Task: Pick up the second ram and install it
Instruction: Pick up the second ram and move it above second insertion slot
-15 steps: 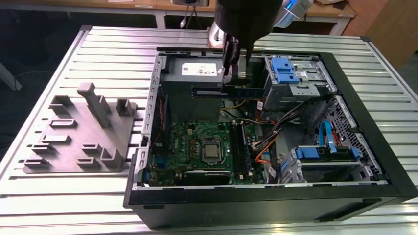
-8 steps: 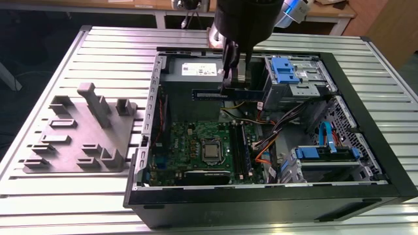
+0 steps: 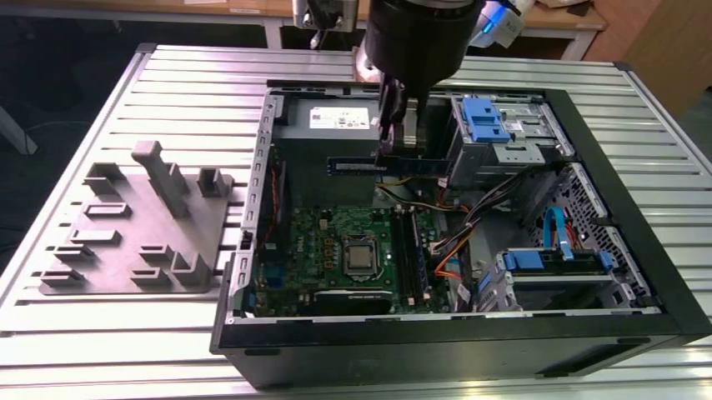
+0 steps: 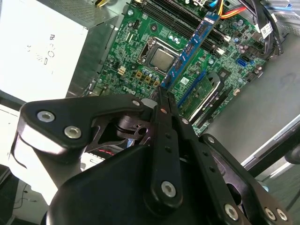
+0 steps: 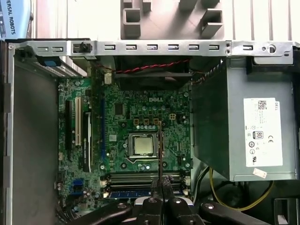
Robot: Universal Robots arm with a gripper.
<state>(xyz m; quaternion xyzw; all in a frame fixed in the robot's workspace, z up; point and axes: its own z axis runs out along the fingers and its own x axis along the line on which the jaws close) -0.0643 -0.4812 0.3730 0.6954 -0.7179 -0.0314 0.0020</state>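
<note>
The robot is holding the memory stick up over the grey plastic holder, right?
No. The gripper holds the second ram up, but over the open computer case, not the grey plastic fixture. The exterior view shows it.

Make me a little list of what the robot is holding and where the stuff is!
Holding: the end effector is shut on the second ram
Ram position: in the air above the open computer case, not in a slot
Below: green motherboard with its processor
Exterior view's left: grey fixture on the slatted metal table
</note>
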